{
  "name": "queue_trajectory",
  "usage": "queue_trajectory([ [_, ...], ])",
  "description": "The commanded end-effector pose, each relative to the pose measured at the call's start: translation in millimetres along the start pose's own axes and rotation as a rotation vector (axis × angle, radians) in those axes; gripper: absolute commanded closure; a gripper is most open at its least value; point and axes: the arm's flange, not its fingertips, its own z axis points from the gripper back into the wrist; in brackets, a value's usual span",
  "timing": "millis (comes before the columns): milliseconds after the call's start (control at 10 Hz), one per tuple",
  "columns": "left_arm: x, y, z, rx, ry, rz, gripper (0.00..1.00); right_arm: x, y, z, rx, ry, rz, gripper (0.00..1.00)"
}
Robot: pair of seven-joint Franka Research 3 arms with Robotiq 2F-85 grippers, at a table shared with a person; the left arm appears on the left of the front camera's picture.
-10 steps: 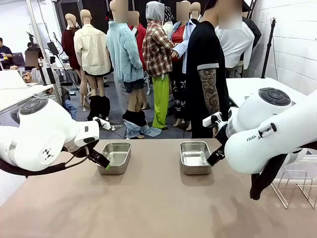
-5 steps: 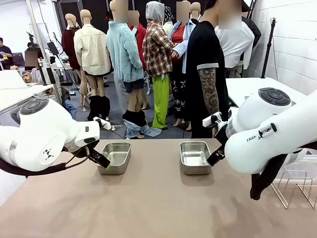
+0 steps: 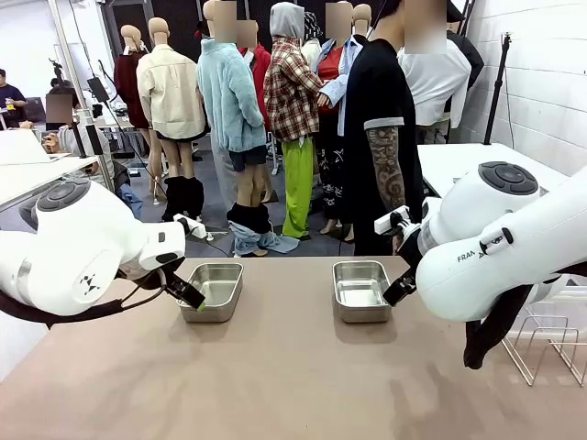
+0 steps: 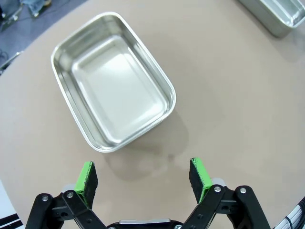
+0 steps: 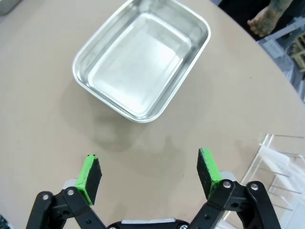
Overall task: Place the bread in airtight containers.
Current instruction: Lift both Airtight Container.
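Your tan table carries the left tin and right tin near its far edge. The left gripper and right gripper hover wide-jawed, one by each. A rack of thin metal wire stands right; a person stands beyond.

The left tin and the right tin are bare metal with a soft satin sheen. Seen from the wrist cameras, their floors are smooth and bright in patches, and the rolled rims look polished. The bench is a smooth, matt tan surface with no gloss. The left tool and the right tool have matt black links with bright metal pivots, tipped with green pads that look rubbery. The left arm and the right arm have glossy white plastic shells. At four o'clock in the front view stands a rack of thin, shiny wire.
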Motion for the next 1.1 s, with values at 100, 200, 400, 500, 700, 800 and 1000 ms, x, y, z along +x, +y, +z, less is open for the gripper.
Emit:
queue_trajectory([
  [100,33,9,55,0.141,-0.098,-0.056,0.0,12,-4,65,-0.105,-0.113,0.032,0.0],
  [200,42,25,80,0.172,-0.1,-0.068,0.0,0,-25,100,-0.173,-0.15,-0.036,0.0],
  [400,41,71,118,0.187,-0.137,-0.006,0.0,-40,-73,160,-0.255,-0.212,-0.179,0.0],
  [500,33,90,126,0.191,-0.126,0.026,0.0,-69,-101,186,-0.254,-0.229,-0.262,0.0],
  [700,19,129,132,0.212,-0.106,0.119,0.0,-137,-160,217,-0.282,-0.227,-0.474,0.0],
  [800,14,146,130,0.213,-0.081,0.145,0.0,-169,-183,222,-0.265,-0.201,-0.543,0.0],
  [1000,4,172,124,0.193,-0.089,0.218,0.0,-220,-218,209,-0.223,-0.128,-0.676,0.0],
])
